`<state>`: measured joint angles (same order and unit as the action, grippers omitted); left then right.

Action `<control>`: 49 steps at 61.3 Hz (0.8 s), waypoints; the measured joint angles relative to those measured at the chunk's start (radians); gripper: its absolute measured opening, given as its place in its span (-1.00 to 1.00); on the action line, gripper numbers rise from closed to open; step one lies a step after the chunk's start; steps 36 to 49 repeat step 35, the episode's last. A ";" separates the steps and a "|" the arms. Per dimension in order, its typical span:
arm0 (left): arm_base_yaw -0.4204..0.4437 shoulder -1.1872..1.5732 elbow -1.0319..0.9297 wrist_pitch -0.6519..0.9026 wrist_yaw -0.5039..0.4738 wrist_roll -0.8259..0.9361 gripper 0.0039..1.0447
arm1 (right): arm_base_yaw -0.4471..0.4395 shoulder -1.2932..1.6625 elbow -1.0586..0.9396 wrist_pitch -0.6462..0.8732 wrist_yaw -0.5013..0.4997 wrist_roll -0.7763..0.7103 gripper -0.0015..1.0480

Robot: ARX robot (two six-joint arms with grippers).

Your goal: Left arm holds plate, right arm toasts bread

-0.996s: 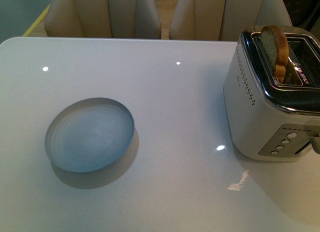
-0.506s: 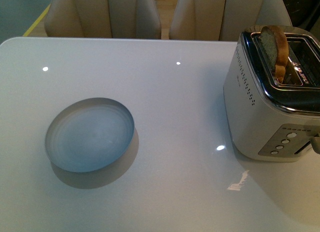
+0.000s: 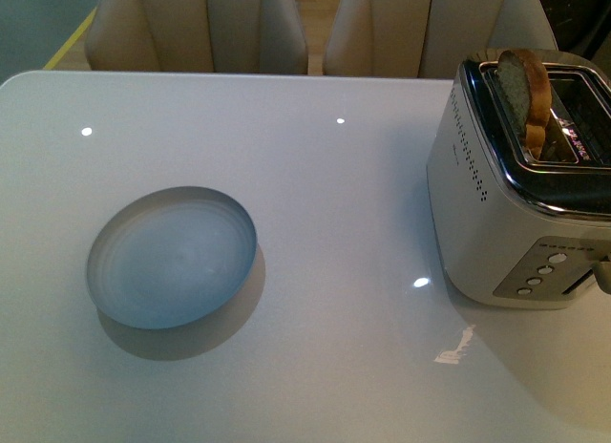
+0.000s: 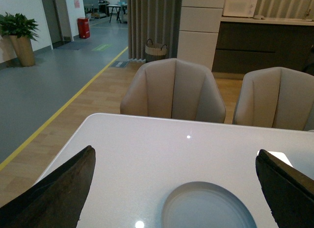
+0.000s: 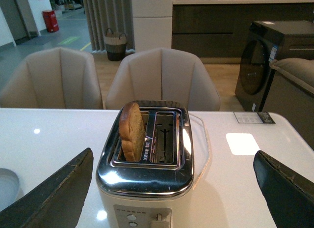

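Right wrist view, bread [image 5: 132, 132] in toaster [image 5: 146, 176] ahead of wide-spread right end effector [image 5: 171, 188]

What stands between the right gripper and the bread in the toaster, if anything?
Nothing visible does. In the right wrist view the right gripper is open, and the bread stands up out of one slot of the toaster ahead of it, with no object in between.

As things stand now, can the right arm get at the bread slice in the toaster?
Probably yes. The bread slice stands upright, well out of one toaster slot, with nothing over it. The right gripper is open, facing it, with the table bare between.
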<state>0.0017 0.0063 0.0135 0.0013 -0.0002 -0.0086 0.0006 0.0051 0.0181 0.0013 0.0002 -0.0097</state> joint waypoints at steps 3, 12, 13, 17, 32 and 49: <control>0.000 0.000 0.000 0.000 0.000 0.000 0.87 | 0.000 0.000 0.000 0.000 0.000 0.000 0.83; 0.000 0.000 0.000 0.000 0.000 0.000 0.87 | 0.000 0.000 0.000 0.000 0.000 0.000 0.83; 0.000 0.000 0.000 0.000 0.000 0.000 0.87 | 0.000 0.000 0.000 0.000 0.000 0.000 0.83; 0.000 0.000 0.000 0.000 0.000 0.000 0.87 | 0.000 0.000 0.000 0.000 0.000 0.000 0.83; 0.000 0.000 0.000 0.000 0.000 0.000 0.87 | 0.000 0.000 0.000 0.000 0.000 0.000 0.83; 0.000 0.000 0.000 0.000 0.000 0.000 0.87 | 0.000 0.000 0.000 0.000 0.000 0.000 0.83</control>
